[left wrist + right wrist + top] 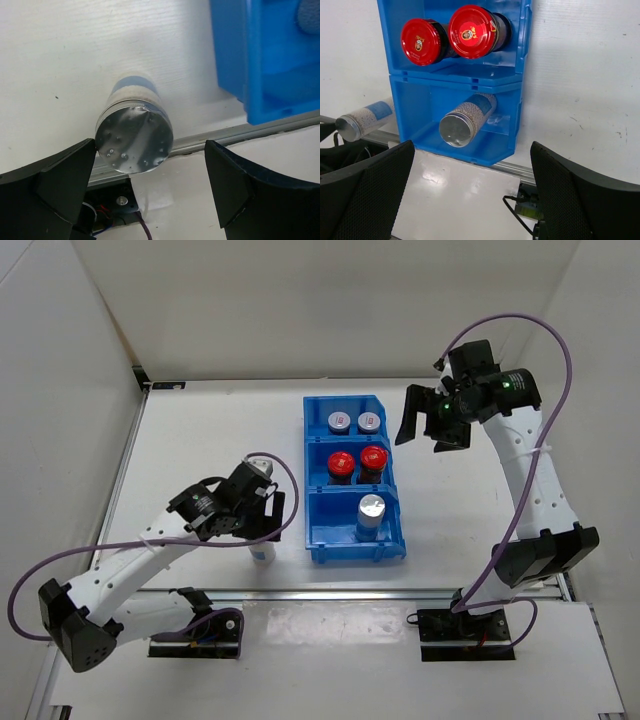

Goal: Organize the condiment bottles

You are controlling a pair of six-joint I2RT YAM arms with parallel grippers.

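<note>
The left gripper (150,149) stands wide open. A silver-topped jar (134,139) stands upright on the table (60,60) between its fingers (55,185). The jar sits closer to the left finger than to the right one, and I cannot tell whether that finger touches it. Nothing is clamped. Just past the right finger rises the near corner of the blue bin (260,60). The table's metal edge strip (270,130) runs across below the jaws.

The right gripper (430,428) is also spread wide and holds nothing. It hangs over bare table beside the bin's far end, well apart from every jar.

The bin has three compartments:
- **Closest to the left jaws:** a second silver-topped jar (371,508), alone.
- **Middle:** two red-capped jars (341,463), side by side.
- **Nearest the right jaws:** two grey-lidded jars (339,421), also side by side.

The bin's walls stand between each gripper and the jars inside.
</note>
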